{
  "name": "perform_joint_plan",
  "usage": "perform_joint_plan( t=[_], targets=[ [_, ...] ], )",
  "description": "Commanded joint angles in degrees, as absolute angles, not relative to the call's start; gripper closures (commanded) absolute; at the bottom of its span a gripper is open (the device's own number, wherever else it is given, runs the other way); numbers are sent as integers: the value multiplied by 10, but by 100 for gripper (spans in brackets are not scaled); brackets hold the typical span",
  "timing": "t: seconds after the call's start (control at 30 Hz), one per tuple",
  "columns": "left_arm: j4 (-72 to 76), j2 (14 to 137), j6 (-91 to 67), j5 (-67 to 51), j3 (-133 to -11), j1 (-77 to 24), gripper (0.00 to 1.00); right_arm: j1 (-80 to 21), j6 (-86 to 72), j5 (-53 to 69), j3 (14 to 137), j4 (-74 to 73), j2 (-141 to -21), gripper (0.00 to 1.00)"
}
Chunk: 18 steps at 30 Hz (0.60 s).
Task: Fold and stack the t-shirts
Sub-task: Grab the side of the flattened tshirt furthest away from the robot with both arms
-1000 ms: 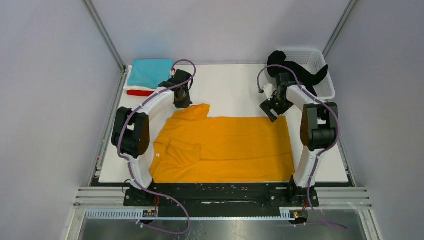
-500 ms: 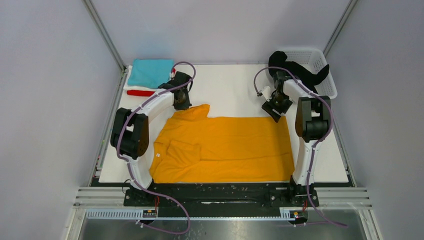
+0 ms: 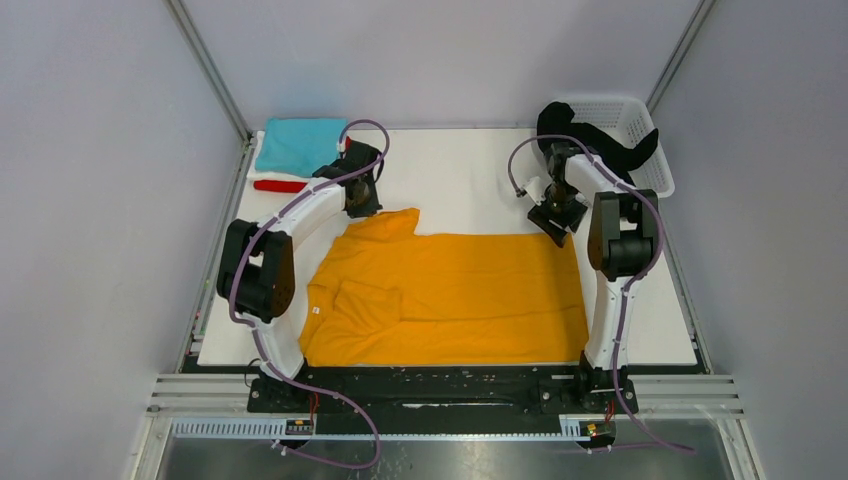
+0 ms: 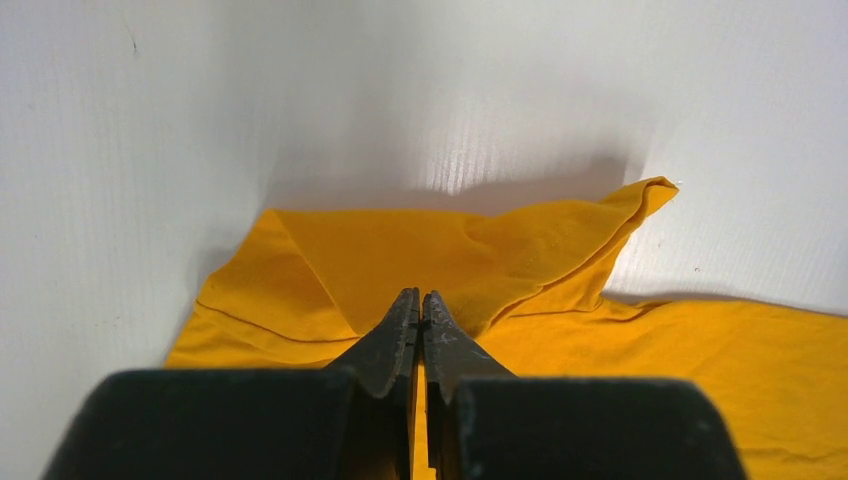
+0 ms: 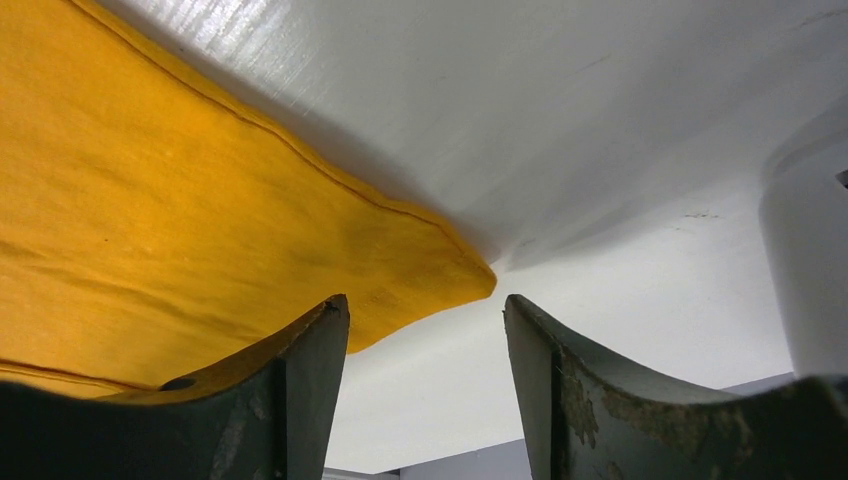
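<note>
Right wrist shows my right fingers [image 5: 300,400] apart, the orange shirt [image 5: 200,200] corner flat on the worktop [image 5: 620,150] just ahead toward 11 o'clock, long axis 9-to-3, while my left fingers [image 4: 405,335] pinch its sleeve end.

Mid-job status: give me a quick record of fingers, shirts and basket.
left fingers: shut on orange shirt, far left corner
right fingers: open, straddling its far right corner
orange shirt: spread on table
stack: teal shirt on top, red shirt beneath, far left
basket: far right, black shirt draped over it
</note>
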<state>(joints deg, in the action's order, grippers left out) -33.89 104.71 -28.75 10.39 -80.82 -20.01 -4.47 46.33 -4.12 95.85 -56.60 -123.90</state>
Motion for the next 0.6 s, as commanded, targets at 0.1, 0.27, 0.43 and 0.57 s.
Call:
perform_joint_plan(
  t=[0.1,0.27,0.43,0.57],
  targets=[
    [-322,1012,-286,123,-802,-199,100,-75,463,-8,943,-533,-1233,33],
    [-322,1011,-287,130,-801,-198,100,-76,457,-6,920,-504,-1252,35],
    [-325,1019,-286,127,-809,-199,100,-76,463,-8,925,-509,-1256,39],
    [-325,1022,-285,127,-810,-199,100,-76,467,-9,931,-511,-1255,43]
  ],
)
